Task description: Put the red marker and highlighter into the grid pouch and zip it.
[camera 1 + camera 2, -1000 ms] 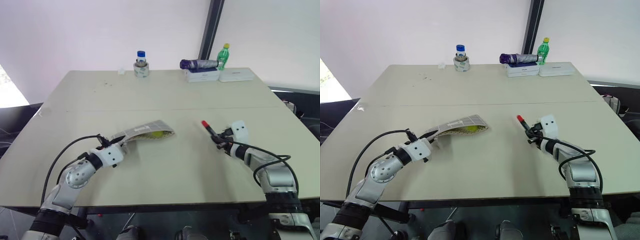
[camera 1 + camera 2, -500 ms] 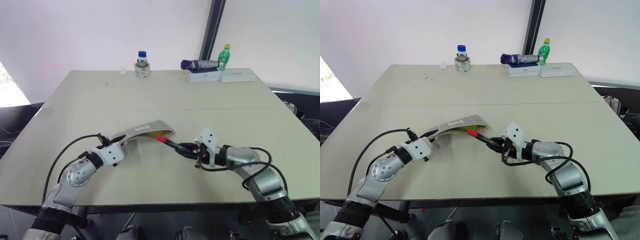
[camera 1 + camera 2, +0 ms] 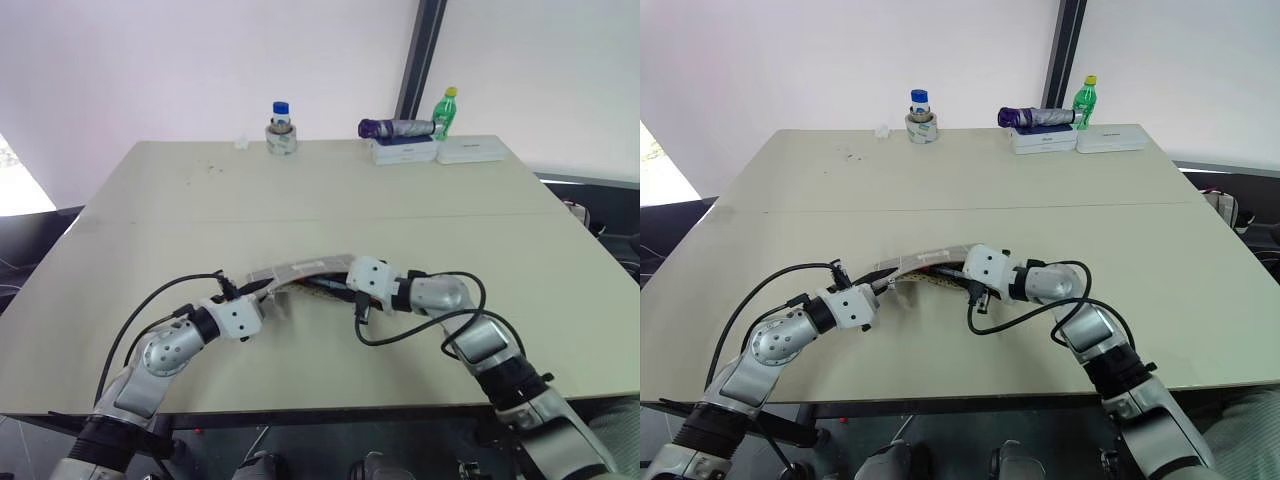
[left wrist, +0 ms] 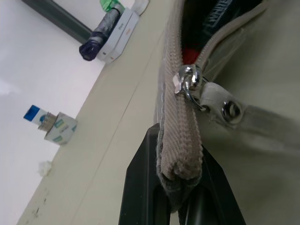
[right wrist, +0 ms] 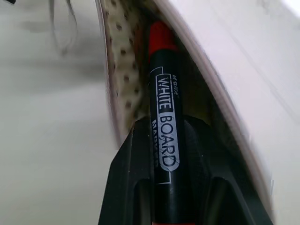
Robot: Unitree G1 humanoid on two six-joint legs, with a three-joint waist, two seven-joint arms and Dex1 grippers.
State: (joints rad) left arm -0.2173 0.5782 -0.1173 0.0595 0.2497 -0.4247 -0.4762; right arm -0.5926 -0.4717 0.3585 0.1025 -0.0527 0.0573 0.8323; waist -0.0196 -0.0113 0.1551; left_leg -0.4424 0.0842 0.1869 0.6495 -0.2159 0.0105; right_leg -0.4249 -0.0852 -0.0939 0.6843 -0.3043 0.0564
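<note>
Red marker (image 5: pixel 163 117) clamped along the right gripper (image 5: pixel 165 154), red cap leading into the open mouth of the grid pouch (image 3: pixel 300 270) at frame centre on the bench (image 3: pixel 320 190), left gripper (image 4: pixel 180 197) pinching the pouch's zipper end.

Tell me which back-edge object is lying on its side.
The purple umbrella, lying atop the white box; the green bottle and blue-capped bottle stand upright.

The grid pouch (image 4: pixel 180 140) is ribbed woven cloth with a shiny metal zipper pull (image 4: pixel 187 82); the red marker (image 5: pixel 164 122) is glossy plastic.
</note>
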